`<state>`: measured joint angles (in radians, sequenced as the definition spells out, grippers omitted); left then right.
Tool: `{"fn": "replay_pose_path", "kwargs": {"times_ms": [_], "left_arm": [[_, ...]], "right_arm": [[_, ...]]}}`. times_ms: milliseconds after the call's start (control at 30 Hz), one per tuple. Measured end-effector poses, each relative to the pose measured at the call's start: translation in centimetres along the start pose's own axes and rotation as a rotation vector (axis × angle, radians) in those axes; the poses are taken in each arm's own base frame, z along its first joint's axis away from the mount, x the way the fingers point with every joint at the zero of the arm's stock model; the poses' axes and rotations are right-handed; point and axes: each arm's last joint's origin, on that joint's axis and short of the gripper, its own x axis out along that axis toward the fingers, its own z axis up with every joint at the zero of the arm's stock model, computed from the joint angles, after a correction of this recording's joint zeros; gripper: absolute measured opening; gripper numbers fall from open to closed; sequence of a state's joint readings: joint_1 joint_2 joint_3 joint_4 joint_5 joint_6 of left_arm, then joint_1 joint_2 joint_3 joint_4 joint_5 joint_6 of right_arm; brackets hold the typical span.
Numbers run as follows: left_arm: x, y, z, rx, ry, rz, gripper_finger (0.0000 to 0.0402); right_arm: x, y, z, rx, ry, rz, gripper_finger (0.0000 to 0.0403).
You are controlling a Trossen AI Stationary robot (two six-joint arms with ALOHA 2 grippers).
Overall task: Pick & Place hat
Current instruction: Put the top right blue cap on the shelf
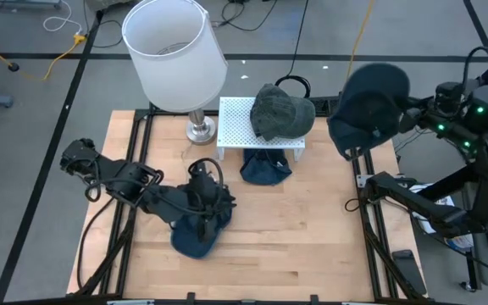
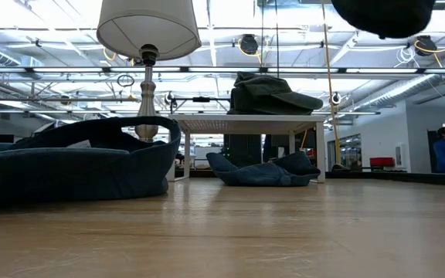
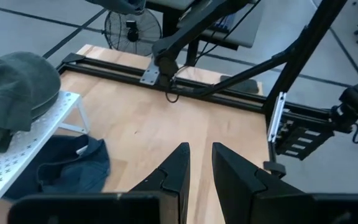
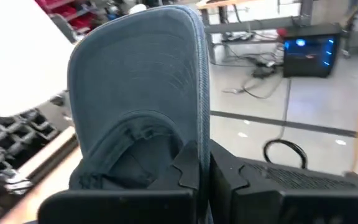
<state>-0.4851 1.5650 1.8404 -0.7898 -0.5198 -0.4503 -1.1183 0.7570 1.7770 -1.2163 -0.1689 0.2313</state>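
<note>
Soft denim cap point(image 2: 68, 166) lies near-left on our wooden counter point(image 1: 312, 229); left tool point(image 3: 199, 163) hovers parted, right tool point(image 4: 205, 163) clamps a dark cap point(image 4: 143, 93).

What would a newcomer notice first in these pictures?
Probably the dark cap held high by the right gripper near the table's right edge, well clear of the wood. Next, the tall white lamp at the back, beside a white rack that carries a grey-green hat.
</note>
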Motion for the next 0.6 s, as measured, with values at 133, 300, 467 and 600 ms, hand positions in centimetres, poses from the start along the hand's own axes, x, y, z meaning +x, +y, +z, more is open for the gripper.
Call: {"fn": "replay_pose_path", "kwargs": {"times_ms": [133,300,467,600], "left_arm": [[-0.1,-0.3,0.0,-0.005,-0.012,-0.014,0.0072],[-0.1,-0.4,0.3,-0.02,-0.033,-0.035,0.0072],[-0.1,-0.5,0.3,-0.021,-0.029,-0.048,0.0072],[-0.1,-0.5,0.3,-0.025,-0.029,-0.048,0.0072]], "right_arm": [[0.0,0.4,0.5,0.005,-0.033,0.117,0.0001],[-0.1,1.0,1.4,0.013,-0.093,0.252,0.0001],[0.0,1.6,2.4,0.0,-0.149,0.419,0.0001],[0.6,1.9,3.4,0.04,-0.163,0.515,0.0001]]}}
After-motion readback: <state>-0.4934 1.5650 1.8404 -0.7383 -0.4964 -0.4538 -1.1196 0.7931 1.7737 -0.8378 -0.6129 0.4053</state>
